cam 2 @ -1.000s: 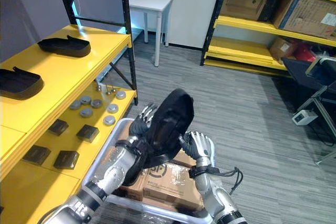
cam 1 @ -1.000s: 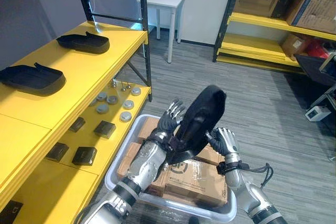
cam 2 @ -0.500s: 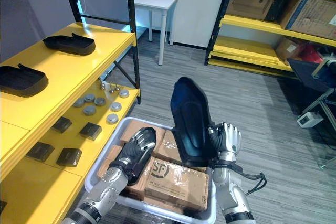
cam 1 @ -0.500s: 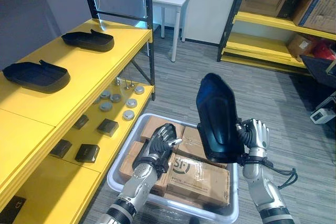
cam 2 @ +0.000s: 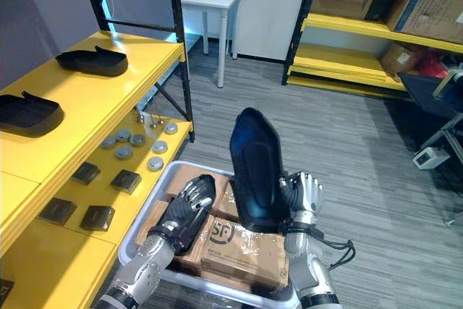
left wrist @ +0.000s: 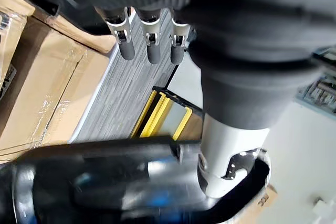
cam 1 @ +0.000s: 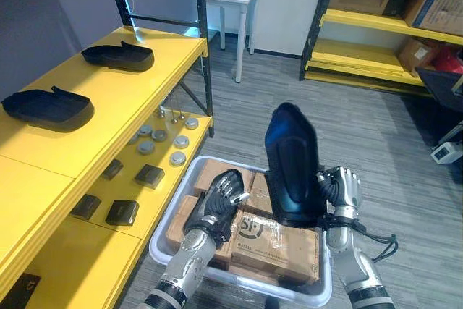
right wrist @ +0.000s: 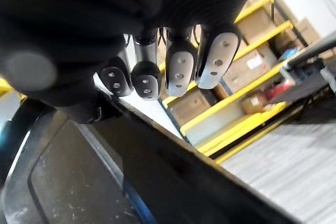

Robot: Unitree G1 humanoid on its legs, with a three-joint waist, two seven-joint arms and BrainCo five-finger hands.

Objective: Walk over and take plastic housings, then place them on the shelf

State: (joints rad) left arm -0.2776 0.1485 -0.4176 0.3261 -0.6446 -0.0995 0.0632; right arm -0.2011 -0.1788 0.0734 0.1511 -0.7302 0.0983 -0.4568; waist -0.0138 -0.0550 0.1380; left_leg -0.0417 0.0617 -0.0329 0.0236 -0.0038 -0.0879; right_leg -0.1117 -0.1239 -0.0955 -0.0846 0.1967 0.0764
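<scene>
Above boxes (cam 1: 275, 247), right hand (cam 1: 340, 189) grips upright housing (cam 1: 291, 164) (left hand (cam 1: 217, 204) relaxed).

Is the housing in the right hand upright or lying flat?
Upright: the black housing stands on end, gripped by the right hand, over the cardboard boxes.

Silver-grey forearms; left robot hand (cam 1: 215, 204) and right robot hand (cam 1: 341, 186) under dark ribbed covers, silver dark-tipped fingers (right wrist: 181, 72).

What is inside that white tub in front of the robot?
The white tub holds cardboard boxes wrapped in clear film. The left hand is open over them. The black housing, gripped by the right hand, covers the tub's right side; anything beneath the boxes is hidden.
</scene>
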